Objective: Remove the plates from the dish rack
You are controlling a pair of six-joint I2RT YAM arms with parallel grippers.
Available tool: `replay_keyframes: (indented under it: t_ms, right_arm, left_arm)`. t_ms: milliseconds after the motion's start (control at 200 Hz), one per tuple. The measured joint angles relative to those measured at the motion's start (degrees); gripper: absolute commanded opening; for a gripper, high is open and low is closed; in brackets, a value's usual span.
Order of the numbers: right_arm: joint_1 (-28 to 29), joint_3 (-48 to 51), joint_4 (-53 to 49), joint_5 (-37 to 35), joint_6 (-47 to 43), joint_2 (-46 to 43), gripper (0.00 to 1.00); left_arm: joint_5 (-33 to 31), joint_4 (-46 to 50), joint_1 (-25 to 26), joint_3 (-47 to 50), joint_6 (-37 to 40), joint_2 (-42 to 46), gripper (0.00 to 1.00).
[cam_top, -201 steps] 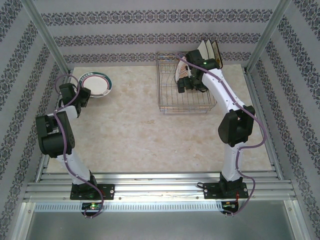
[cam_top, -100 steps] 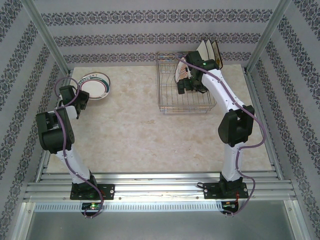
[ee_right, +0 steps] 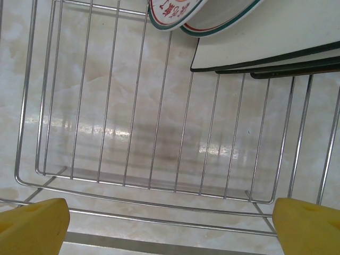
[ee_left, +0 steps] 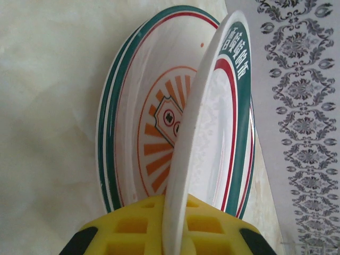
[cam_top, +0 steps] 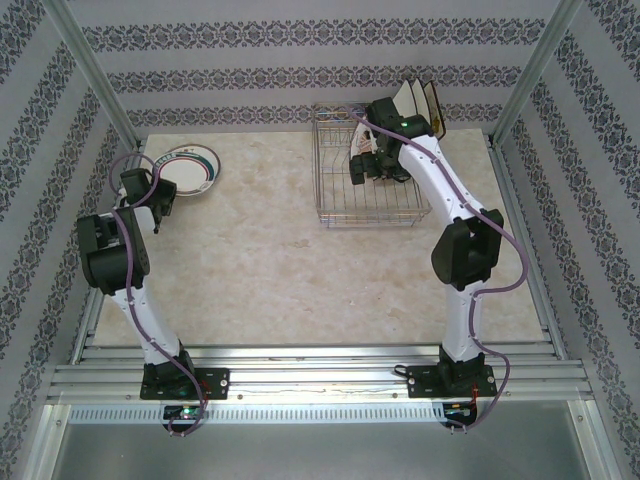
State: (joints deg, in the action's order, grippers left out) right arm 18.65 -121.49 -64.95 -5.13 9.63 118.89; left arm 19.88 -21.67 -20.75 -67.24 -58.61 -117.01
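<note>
My left gripper [cam_top: 160, 192] [ee_left: 178, 212] is shut on the rim of a round white plate [ee_left: 195, 133] with a green and red band. The plate stands on edge over other plates of the same kind [ee_left: 135, 133], which lie flat at the table's far left [cam_top: 190, 165]. My right gripper [cam_top: 364, 165] [ee_right: 170, 228] hangs open over the wire dish rack [cam_top: 372, 208] [ee_right: 133, 106], with nothing between its yellow fingers. Round plates [ee_right: 175, 9] and square dark-rimmed plates [ee_right: 265, 42] [cam_top: 420, 100] stand at the rack's far right end.
Patterned walls and aluminium posts [cam_top: 90, 70] close in the marble table top [cam_top: 270, 260] on three sides. The left wall [ee_left: 303, 122] is close beside the stacked plates. The near part of the rack holds bare wires.
The left arm has brought the held plate a little farther back and left, lower over the stack. The right gripper has shifted slightly toward the back of the rack, still open.
</note>
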Motion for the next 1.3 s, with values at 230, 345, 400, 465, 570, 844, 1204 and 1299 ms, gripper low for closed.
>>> replay_keyframes:
  t_ms: [230,345,400,465,570,844,1204,1299]
  right_arm:
    - [0.24,-2.29,-1.51,0.02,0.00,1.07,0.98]
    - [0.24,-7.43,-3.15,0.28,0.00,3.39,0.98]
    - [0.24,-10.91,-4.44,0.61,0.00,4.92,0.98]
    - [0.24,-14.80,-5.64,1.01,0.00,6.58,0.98]
    - [0.22,-19.30,-7.67,1.73,0.02,8.44,0.98]
    - [-1.31,-23.65,-11.30,5.09,0.68,10.73,0.98]
    - [-3.45,-22.38,-12.72,9.16,0.90,11.78,0.98]
    - [-3.45,-22.38,-12.57,9.94,1.03,12.92,0.98]
  left_arm:
    - [0.17,2.23,0.09,-4.11,-0.37,-2.75,0.19]
    - [-1.09,6.40,0.66,-6.36,1.38,-2.75,0.25]
    - [-2.23,8.33,1.11,-7.19,2.29,-2.75,0.27]
    - [-3.56,10.97,1.66,-8.50,3.61,-2.73,0.30]
    - [-6.01,15.85,2.80,-11.13,6.34,-2.73,0.41]
    - [-12.83,32.48,4.98,-18.43,13.49,-2.73,0.49]
    - [-18.93,48.41,6.05,-27.04,21.00,-2.97,0.67]
    - [-20.96,52.48,7.21,-29.38,24.00,-3.08,0.73]
